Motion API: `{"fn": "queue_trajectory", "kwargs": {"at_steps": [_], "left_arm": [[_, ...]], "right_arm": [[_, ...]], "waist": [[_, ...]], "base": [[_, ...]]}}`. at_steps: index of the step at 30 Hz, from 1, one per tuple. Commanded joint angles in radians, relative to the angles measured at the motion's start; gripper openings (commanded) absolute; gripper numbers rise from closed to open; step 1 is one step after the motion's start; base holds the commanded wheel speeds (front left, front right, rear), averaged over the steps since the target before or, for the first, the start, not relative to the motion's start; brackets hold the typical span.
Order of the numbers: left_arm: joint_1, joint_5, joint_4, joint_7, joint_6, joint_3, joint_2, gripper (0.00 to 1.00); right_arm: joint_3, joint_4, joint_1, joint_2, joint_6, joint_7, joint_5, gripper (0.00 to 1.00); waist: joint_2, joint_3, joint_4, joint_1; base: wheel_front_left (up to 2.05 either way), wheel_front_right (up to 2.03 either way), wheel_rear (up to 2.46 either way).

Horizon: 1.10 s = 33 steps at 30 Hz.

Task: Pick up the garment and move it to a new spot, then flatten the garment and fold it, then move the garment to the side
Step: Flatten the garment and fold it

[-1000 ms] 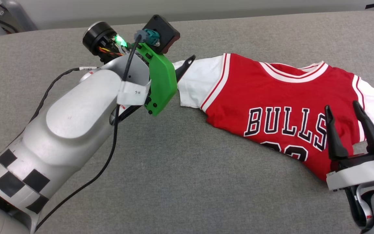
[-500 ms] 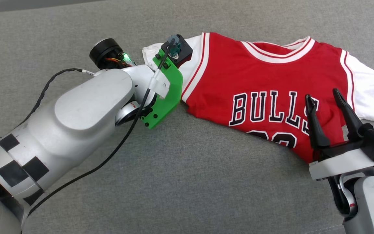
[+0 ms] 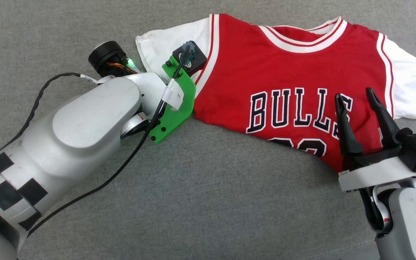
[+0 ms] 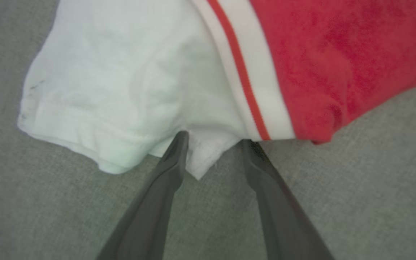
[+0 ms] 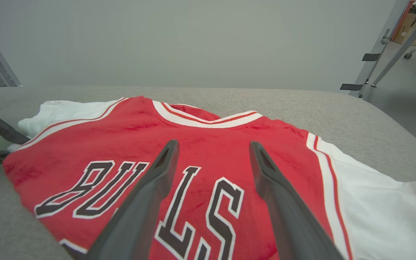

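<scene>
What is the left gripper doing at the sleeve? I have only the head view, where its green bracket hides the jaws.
Observer: In the left wrist view the left gripper has its jaws apart, tips at the lower edge of the white sleeve of the garment.
Operator: Any cloth between them?
Observer: A small white flap lies between the tips without filling the gap.
Operator: What is beyond the table?
Observer: The right wrist view shows a pale wall and, at right, metal frame legs on a floor.
</scene>
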<state>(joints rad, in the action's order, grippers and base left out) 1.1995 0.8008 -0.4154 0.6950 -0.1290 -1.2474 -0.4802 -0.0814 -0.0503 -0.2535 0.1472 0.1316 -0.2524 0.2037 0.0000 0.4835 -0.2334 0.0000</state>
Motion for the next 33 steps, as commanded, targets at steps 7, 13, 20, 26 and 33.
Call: {"fn": "queue_trajectory", "kwargs": {"at_steps": [7,13,20,26,33], "left_arm": [[-0.049,0.001,0.004,-0.173,-0.002,-0.033,-0.043,0.0],[-0.048,-0.013,0.018,-0.296,-0.002,-0.033,-0.069,0.0],[-0.101,-0.006,0.002,-0.342,0.0,-0.032,-0.132,0.0],[-0.176,0.016,0.04,-0.393,0.046,-0.017,-0.2,0.0],[-0.332,0.057,0.185,-0.456,0.173,-0.001,-0.318,0.0]], "right_arm": [[0.036,0.002,0.011,-0.003,-0.001,-0.009,-0.018,1.0],[0.066,0.0,0.062,0.001,-0.001,-0.009,-0.023,1.0],[0.067,-0.006,0.09,0.014,-0.001,-0.009,-0.027,1.0],[0.081,-0.017,0.118,0.026,-0.001,-0.009,-0.024,1.0],[0.119,-0.029,0.181,0.024,-0.001,-0.009,-0.018,1.0]], "waist": [[0.0,-0.058,0.056,0.0],[0.0,-0.127,0.135,0.0],[0.0,-0.186,0.199,0.0],[0.0,-0.227,0.224,0.0],[0.0,-0.269,0.243,0.0]], "base": [[0.0,0.0,0.0],[0.0,0.0,0.0],[0.0,0.0,0.0],[0.0,0.0,0.0],[0.0,0.0,0.0]]}}
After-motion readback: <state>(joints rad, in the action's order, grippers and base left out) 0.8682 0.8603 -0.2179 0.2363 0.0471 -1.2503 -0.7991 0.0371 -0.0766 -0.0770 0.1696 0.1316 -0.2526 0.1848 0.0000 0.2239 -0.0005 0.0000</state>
